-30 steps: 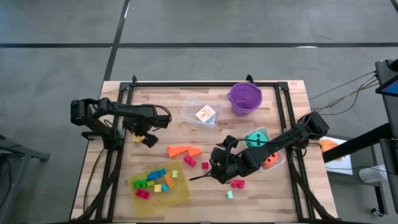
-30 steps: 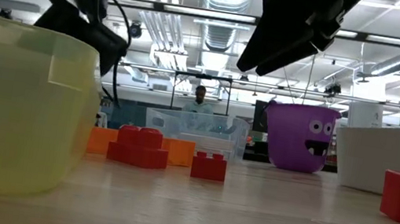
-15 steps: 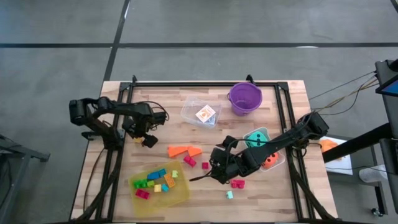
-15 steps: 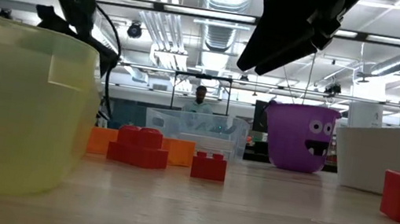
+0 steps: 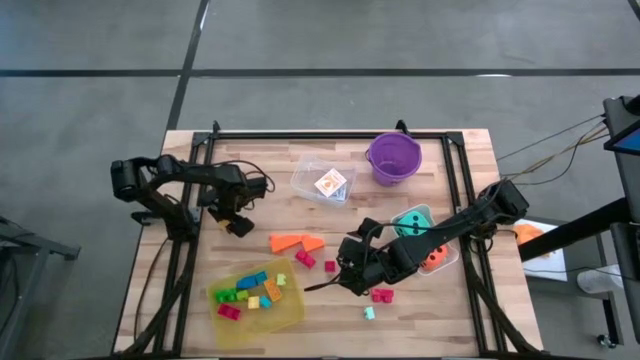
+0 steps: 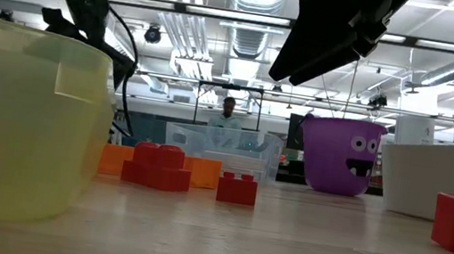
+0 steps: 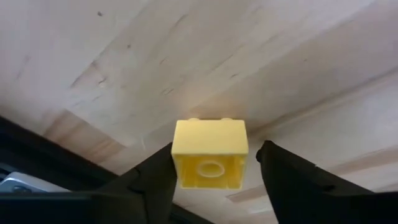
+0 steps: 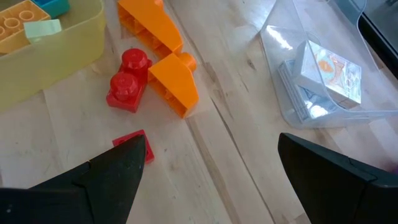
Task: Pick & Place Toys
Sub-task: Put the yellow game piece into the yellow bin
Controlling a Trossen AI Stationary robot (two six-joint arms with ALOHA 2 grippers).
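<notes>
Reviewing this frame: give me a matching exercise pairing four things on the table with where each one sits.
Things:
1. yellow brick
2. card pack
3. teal die
4. purple bucket

Places:
A. in the clear tub
B. between the fingers of the left gripper
C. at the table's far edge, right of the clear tub
D. in the white container beside the right arm

Pairs: 1-B, 2-A, 3-D, 4-C

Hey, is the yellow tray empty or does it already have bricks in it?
Not empty. The high view shows the yellow tray holding several bricks, green, blue, yellow, orange and red. More toys lie outside it on the table.
</notes>
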